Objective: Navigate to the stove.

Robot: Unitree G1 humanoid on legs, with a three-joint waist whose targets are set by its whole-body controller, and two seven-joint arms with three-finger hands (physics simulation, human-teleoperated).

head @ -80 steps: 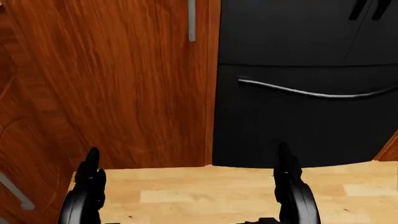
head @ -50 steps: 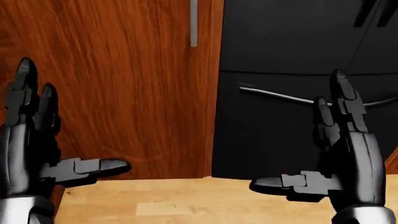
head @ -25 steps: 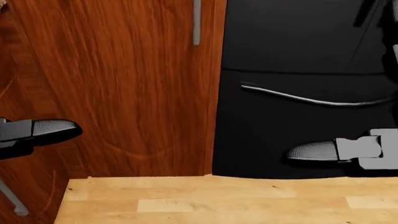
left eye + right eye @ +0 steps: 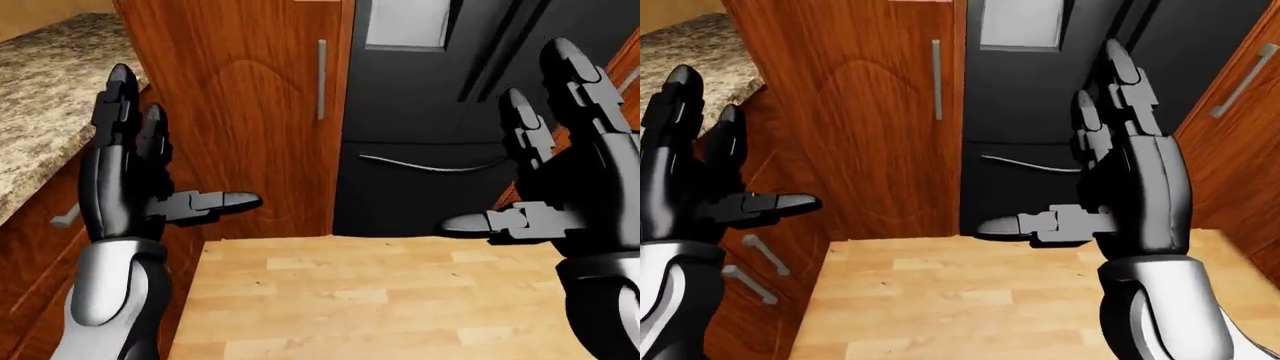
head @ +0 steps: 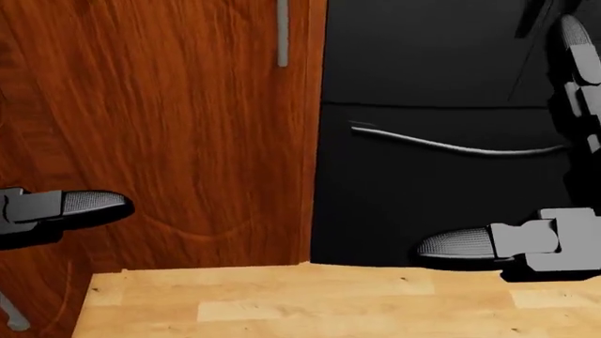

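1. The stove does not appear in any of the three views; its place cannot be told from them.
2. Left hand [image 4: 125, 184]: raised at the left of the left-eye view, palm turned inward, empty. Its two long fingers [image 4: 118, 97] stand upright and close side by side, while the thumb [image 4: 215, 202] juts out level toward the view's centre, well apart from them.
3. Right hand [image 4: 1130, 187]: raised likewise, empty, its two long fingers upright and the thumb [image 4: 1025, 223] level, pointing toward the left hand. The two thumbs do not touch.
4. Between the two thumbs, and beyond them, stands a tall wooden cabinet [image 4: 235, 112] with a vertical grey bar handle [image 4: 321, 79].
5. Beyond the right hand's fingers stands a black refrigerator [image 4: 420, 112], just beside the cabinet, with a light panel [image 4: 405, 22] near its top and a curved silver drawer handle [image 5: 451, 146] lower down. In the head view the right thumb lies below this handle.
6. Beyond the left hand's fingers, at the left of the left-eye view, lies a speckled granite countertop [image 4: 45, 97]; below it are wooden drawer fronts with short grey pulls [image 4: 765, 255].
7. Beyond the right hand, at the right edge of the right-eye view, is a further wooden door [image 4: 1240, 150] with a slanted grey handle.
8. Below both hands runs a light wooden plank floor [image 4: 370, 300].
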